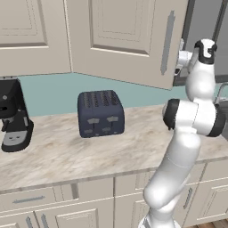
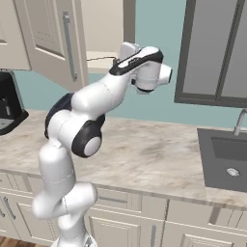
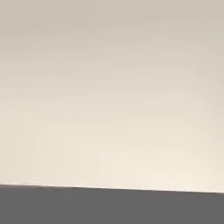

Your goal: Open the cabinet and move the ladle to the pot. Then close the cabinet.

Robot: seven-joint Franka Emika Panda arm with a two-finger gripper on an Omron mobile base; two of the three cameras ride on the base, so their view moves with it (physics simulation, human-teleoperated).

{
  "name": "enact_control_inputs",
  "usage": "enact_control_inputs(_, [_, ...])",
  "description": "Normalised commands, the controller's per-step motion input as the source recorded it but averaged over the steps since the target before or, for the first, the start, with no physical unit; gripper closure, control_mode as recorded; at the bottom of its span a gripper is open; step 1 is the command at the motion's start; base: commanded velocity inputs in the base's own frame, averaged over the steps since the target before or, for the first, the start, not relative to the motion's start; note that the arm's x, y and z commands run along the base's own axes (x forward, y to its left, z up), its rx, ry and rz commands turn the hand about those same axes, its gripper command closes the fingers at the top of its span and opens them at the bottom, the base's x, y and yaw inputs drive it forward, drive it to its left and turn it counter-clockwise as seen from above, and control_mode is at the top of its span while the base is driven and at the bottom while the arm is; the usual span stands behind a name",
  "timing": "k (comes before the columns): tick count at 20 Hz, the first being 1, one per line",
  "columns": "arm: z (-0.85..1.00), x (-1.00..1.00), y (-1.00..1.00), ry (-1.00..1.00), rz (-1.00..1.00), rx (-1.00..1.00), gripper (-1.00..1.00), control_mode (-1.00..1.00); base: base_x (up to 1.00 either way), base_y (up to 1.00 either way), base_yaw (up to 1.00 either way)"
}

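**Entry: upper wall cabinet, door ajar, arm reaching in**

- **Cabinet** (image 2: pixel 103 29): beige wall unit above the counter. We find its raised-panel door (image 1: pixel 129 35) swung out toward us, the vertical silver bar handle (image 2: pixel 69 46) on its free edge. The opening step of the task looks done.
- **Shelf** (image 2: pixel 99 60): plain beige, inside the opened cabinet. In the right base view a thin dark line runs along it, ending beside the arm's wrist.
- **Ladle** (image 2: pixel 100 58): we take that thin dark line for its long handle, lying flat on the shelf and running roughly left to right along the front of the opening. The bowl end is too small and too hidden by the wrist for us to place.
- **Gripper**: tucked into the cabinet mouth past the wrist, so we cannot make out its fingers. The hand view gives us plain beige surface at close range, with no fingertips rising into it. We log the jaws as fully closed; whether they pinch the ladle handle we cannot tell.
- **Governing relation**: the ladle lies just at the hand, its long axis across the cabinet front. In our judgement, a grasp needs the jaws set across that axis.
- **Counter** (image 1: pixel 67 151): marbled top bearing a dark blue toaster (image 1: pixel 100 113) and a black coffee machine (image 1: pixel 13 116); a sink (image 2: pixel 226 157) lies well to the right.
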Motion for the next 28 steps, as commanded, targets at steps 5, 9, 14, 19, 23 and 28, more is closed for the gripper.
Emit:
enact_control_inputs(5, [0.0, -0.08, 0.26, -0.01, 0.05, -0.07, 1.0, -1.0, 0.0, 0.0, 0.0])
enact_control_inputs(9, [0.0, -0.48, 0.72, -0.09, 0.11, -0.03, 1.0, -1.0, 0.0, 0.0, 0.0])
enact_control_inputs(14, [-0.12, -0.77, 0.99, -0.15, 0.06, 0.0, 1.0, -1.0, 0.0, 0.0, 0.0])
enact_control_inputs(19, [-0.03, -1.0, 0.3, -0.19, 0.05, 0.13, 1.0, -1.0, 0.0, 0.0, 0.0])
enact_control_inputs(23, [0.0, -1.0, -0.02, -0.2, 0.07, 0.3, 1.0, -1.0, 0.0, 0.0, 0.0])
enact_control_inputs(28, [0.0, -1.0, 0.52, -0.16, 0.04, 0.26, 1.0, -1.0, 0.0, 0.0, 0.0])
